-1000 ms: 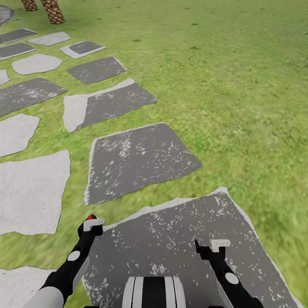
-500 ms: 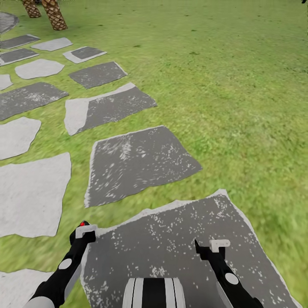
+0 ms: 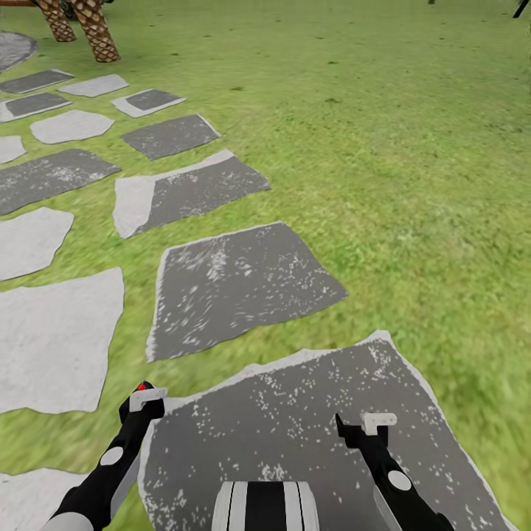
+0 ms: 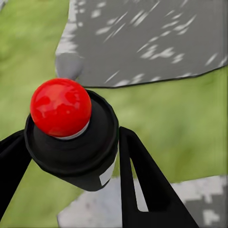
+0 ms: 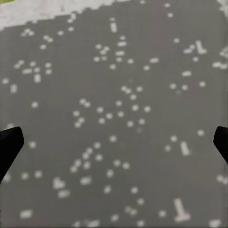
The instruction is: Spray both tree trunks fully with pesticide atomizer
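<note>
Wide green grass lawn (image 3: 398, 147), mottled and a little blurred, spreads over most of the head view; crossed on the left by a path of flat irregular paving slabs, some dark grey with white flecks (image 3: 243, 284), some plain pale grey (image 3: 51, 339), grass strips between them; largest dark slab (image 3: 295, 435) lies nearest, under both arms, white-edged along its far side. At the far left top, two brown trunks (image 3: 96, 29) with a diamond-scale bark pattern, leaning slightly, bases in the grass beside the path. Low at centre, white-and-black striped robot trunk (image 3: 265, 505). Left gripper (image 3: 144, 398) low left over the slab's edge, clamped round the pesticide atomizer (image 4: 71, 137): black round-shouldered can body, glossy red ball-shaped cap on top, small white patch on its side, black fingers (image 4: 142, 185) pressed against it on either side; in the head view just a red dot at the gripper tip. Right gripper (image 3: 365, 428) low right above the dark slab, black with a white block at the tip; spread wide with nothing between, black fingertips (image 5: 9, 145) at opposite edges of the right wrist view, flecked grey stone beneath.
</note>
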`<state>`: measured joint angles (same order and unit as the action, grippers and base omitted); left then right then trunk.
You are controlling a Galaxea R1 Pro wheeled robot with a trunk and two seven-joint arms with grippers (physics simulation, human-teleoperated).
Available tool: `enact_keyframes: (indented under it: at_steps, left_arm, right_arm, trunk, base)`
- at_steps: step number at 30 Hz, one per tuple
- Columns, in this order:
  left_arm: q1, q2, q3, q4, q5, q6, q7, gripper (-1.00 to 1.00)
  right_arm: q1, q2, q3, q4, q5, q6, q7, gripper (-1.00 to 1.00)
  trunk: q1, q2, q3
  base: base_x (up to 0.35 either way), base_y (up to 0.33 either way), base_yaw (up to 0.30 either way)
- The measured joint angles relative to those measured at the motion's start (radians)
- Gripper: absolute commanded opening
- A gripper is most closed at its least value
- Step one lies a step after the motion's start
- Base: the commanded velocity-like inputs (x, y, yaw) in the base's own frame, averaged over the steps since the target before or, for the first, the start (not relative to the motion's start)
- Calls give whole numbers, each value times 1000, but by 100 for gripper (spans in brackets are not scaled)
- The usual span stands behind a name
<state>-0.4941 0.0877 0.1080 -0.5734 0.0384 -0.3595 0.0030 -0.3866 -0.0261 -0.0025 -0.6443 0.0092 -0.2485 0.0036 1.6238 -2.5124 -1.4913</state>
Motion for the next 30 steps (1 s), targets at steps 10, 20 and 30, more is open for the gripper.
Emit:
enact_keyframes:
  at_steps: [10,20,30]
  left_arm:
    - [0,-2,-6,0,0,-3,0,-100]
    - [0,-1,-5,0,0,3,0,-100]
    - [0,1,0,1,0,5,0,-100]
  right_arm:
    - [0,0,-1,1,0,0,0,100]
    - [0,0,2,3,0,1,0,100]
    - [0,2,1,18,0,0,0,100]
  trunk:
    - [0,0,15]
    - [-4,2,58]
    - [-8,4,100]
  base:
    - [0,0,-67]
    - [0,0,-187]
    - [0,0,-167]
